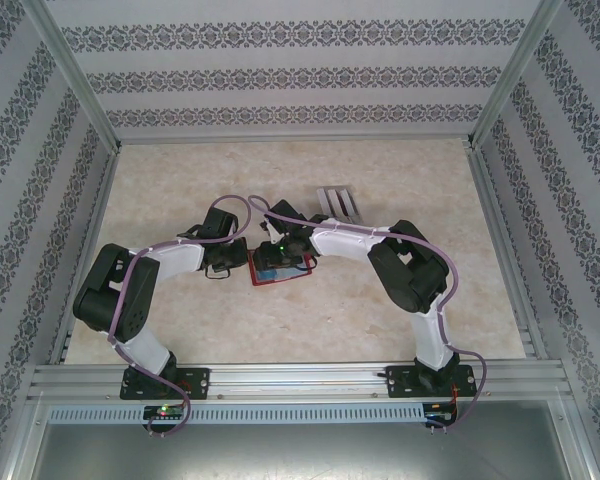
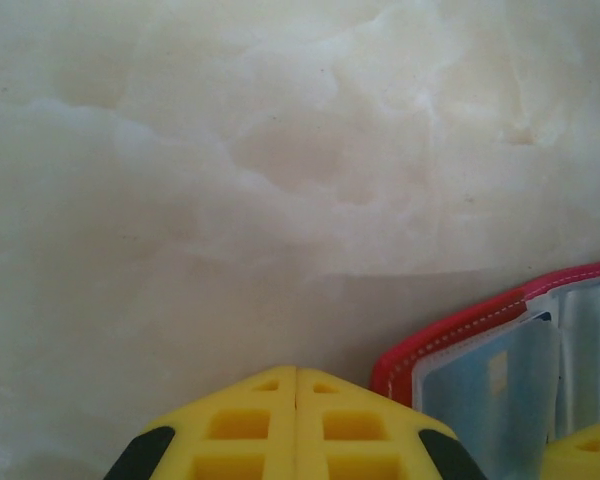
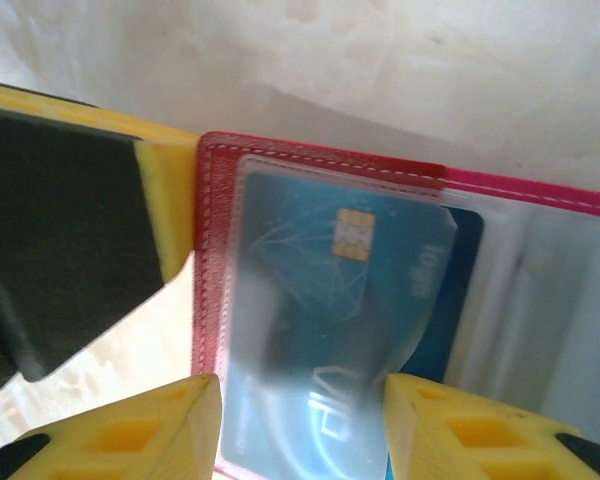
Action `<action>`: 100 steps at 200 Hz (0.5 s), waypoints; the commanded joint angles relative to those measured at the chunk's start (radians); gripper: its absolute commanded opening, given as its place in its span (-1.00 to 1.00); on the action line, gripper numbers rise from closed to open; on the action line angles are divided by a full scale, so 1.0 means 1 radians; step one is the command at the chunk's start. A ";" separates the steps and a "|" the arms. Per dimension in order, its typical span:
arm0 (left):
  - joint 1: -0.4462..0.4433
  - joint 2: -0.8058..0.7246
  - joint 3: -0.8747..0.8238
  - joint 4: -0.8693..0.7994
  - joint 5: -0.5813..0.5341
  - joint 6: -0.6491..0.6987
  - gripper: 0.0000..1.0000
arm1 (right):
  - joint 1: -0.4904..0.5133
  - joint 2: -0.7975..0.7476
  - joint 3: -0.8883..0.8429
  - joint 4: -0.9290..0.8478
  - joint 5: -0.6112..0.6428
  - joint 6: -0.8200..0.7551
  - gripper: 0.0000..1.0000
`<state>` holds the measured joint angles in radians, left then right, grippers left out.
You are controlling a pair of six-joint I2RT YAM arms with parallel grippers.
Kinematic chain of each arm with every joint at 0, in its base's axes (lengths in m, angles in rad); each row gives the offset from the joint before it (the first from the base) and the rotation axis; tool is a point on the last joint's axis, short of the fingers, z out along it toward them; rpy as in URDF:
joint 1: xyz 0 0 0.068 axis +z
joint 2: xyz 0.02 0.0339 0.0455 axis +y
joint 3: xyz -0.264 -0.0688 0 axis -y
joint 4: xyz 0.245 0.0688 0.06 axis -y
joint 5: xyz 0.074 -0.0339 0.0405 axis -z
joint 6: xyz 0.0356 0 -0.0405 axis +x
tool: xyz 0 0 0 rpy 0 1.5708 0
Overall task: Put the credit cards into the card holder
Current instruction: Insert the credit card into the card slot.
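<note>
Card holder [image 3: 215, 250] lies open and flat mid-desk [image 2: 230, 200], between my two wrists. Right gripper [image 3: 300, 392] is spread, one finger on each side of a blue card [image 3: 350, 290] with a chip. That card sits under the clear pocket [image 3: 255, 400] on the page nearest my other arm. Can't tell whether the fingers touch the film or hover just over it. Left gripper [image 2: 296, 372] is pressed together with nothing in it, tip at the holder's red outer edge, touching or just beside it. Reads as a stop or hold-down. Something pale and striped sits on the desk behind the holder, apart from it; what it is, and whether one piece or several, unclear from above.

Handling, my read:
- **Cards:** thin, stiff, light and slick, so hard to pinch from above. Take one across its long edges, or slide it to lift an end.
- **Holder:** soft and light, will skate or fold unless pinned at the red border.
- **Pocket film:** floppy, so the mouth needs holding open.
</note>
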<state>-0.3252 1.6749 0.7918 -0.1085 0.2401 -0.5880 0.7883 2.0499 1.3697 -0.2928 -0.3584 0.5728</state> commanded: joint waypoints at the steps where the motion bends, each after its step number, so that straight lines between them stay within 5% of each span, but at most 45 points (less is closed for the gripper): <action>1: -0.023 0.098 -0.036 -0.029 0.087 -0.015 -1.00 | 0.005 -0.049 -0.036 0.048 -0.040 0.025 -0.04; 100: -0.021 0.080 -0.031 -0.052 0.060 -0.004 -1.00 | -0.038 -0.206 -0.169 -0.036 0.179 -0.038 -0.01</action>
<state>-0.3252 1.6737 0.7990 -0.1036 0.2485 -0.5877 0.7521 1.8820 1.2430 -0.2878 -0.2707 0.5537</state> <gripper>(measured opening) 0.048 0.495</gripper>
